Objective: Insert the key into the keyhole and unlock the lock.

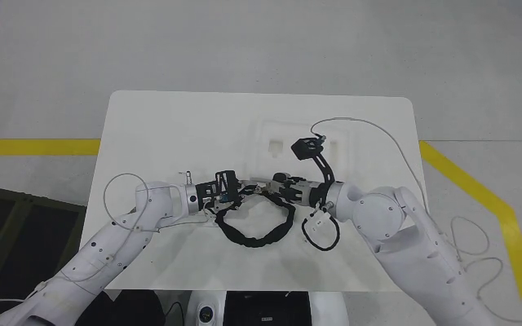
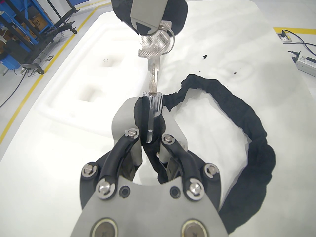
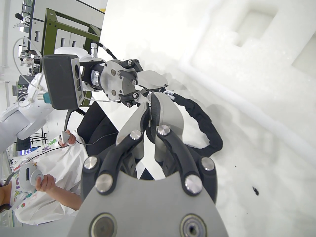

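Note:
My left gripper (image 2: 149,107) is shut on the lock's chrome cylinder (image 2: 155,101), which sticks out of a black fabric-sleeved chain (image 2: 249,134). A silver key (image 2: 154,50) with a ring is pinched by its head in my right gripper (image 3: 150,102), which is shut. The key's blade points at the cylinder's end face, and its tip sits in the keyhole. In the top view the left gripper (image 1: 230,189) and right gripper (image 1: 276,186) face each other over the middle of the table, with the chain (image 1: 254,232) looping toward the front edge.
A white foam tray (image 1: 298,138) with rectangular recesses lies on the white table (image 1: 147,122) just behind the grippers. A few dark specks (image 2: 204,56) lie on the table. A black camera mount (image 1: 308,148) stands up from the right arm.

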You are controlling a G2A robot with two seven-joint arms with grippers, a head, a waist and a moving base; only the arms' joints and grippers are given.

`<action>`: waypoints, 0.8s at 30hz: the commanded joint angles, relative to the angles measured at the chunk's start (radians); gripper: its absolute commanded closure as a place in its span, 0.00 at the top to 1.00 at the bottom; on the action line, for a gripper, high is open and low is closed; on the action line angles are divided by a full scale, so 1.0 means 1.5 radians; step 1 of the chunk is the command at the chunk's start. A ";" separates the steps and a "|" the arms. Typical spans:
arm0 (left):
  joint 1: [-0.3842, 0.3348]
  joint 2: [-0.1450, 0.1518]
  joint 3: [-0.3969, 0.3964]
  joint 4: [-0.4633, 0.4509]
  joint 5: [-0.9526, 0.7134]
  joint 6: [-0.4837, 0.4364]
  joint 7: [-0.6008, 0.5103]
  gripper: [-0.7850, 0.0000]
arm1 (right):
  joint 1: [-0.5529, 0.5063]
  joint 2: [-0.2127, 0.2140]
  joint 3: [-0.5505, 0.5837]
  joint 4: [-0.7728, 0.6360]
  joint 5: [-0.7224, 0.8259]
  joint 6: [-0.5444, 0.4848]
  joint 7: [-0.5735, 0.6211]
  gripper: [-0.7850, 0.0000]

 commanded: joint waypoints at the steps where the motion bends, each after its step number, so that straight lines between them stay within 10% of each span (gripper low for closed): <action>1: 0.000 0.000 0.000 0.000 0.000 0.000 0.000 0.00 | 0.002 -0.001 -0.002 0.003 0.000 0.000 -0.003 0.00; 24: 0.000 0.000 0.000 0.000 0.000 0.000 0.000 0.00 | 0.018 -0.012 -0.028 0.025 -0.010 0.014 -0.028 0.00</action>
